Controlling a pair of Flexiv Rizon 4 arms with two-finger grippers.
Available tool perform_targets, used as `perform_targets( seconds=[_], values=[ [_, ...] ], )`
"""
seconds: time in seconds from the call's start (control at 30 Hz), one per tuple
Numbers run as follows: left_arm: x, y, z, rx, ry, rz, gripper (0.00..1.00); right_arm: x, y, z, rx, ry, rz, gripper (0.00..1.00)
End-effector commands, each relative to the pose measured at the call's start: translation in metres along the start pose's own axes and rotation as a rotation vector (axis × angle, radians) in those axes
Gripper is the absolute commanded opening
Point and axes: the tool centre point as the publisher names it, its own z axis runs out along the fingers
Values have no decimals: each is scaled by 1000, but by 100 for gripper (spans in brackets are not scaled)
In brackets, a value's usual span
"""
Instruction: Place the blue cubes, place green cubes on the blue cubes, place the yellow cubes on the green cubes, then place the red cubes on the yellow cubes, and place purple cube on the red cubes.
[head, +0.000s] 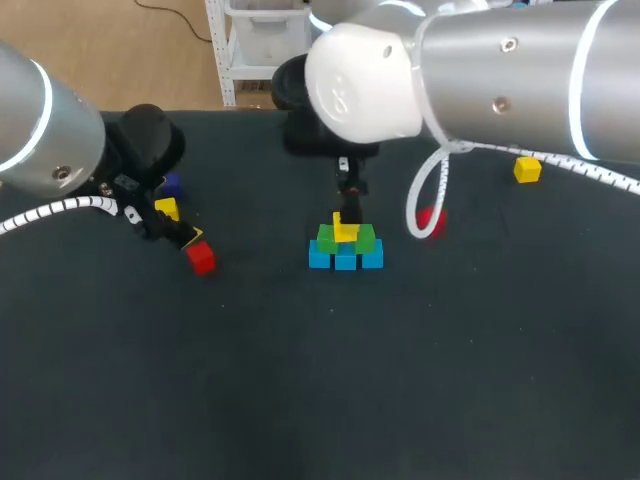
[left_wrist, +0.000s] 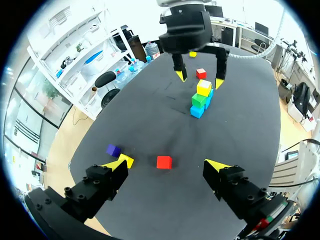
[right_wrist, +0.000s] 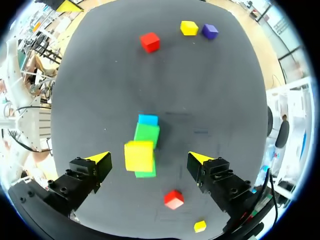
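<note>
A little tower stands in the middle of the dark desk (head: 320, 400). At its foot is a row of blue cubes (head: 345, 260). The green cubes (head: 326, 238) sit on the blue ones, and the top yellow cube (head: 345, 231) sits on the green ones. The right hand (right_wrist: 148, 158) hangs just over the tower. Its two fingers are spread wide, one on each side of the top yellow cube, and they do not touch it, so this hand holds nothing. The left hand (left_wrist: 167, 165) is off to the left side of the desk, well apart from the tower. Its fingers are spread wide too, and it holds nothing. The near red cube (head: 201, 258) lies on the desk under this hand, between the two fingers but apart from both. Just beside the left hand lies the second yellow cube (head: 167, 208), and the purple cube (head: 171, 185) lies just past that one. On the right side of the desk, near the tower, the far red cube (head: 432, 220) is partly hidden behind a loop of white cable (head: 420, 200). The far yellow cube (head: 527, 169) lies farther off to the right, well apart from the tower.
</note>
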Motion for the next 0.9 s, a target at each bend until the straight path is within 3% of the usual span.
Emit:
perform_targets(
  seconds=[0.03,0.3,0.6,0.9],
  values=[
    [1,1,0,3,-3,2,100,25,9,-9,49,-38,37,100],
    [1,1,0,3,-3,2,100,51,4,-15,80,-60,122,100],
    [1,1,0,3,-3,2,100,75,-12,-10,110,-109,126,100],
    [1,1,0,3,-3,2,100,71,-42,-13,61,-105,54,100]
  ],
)
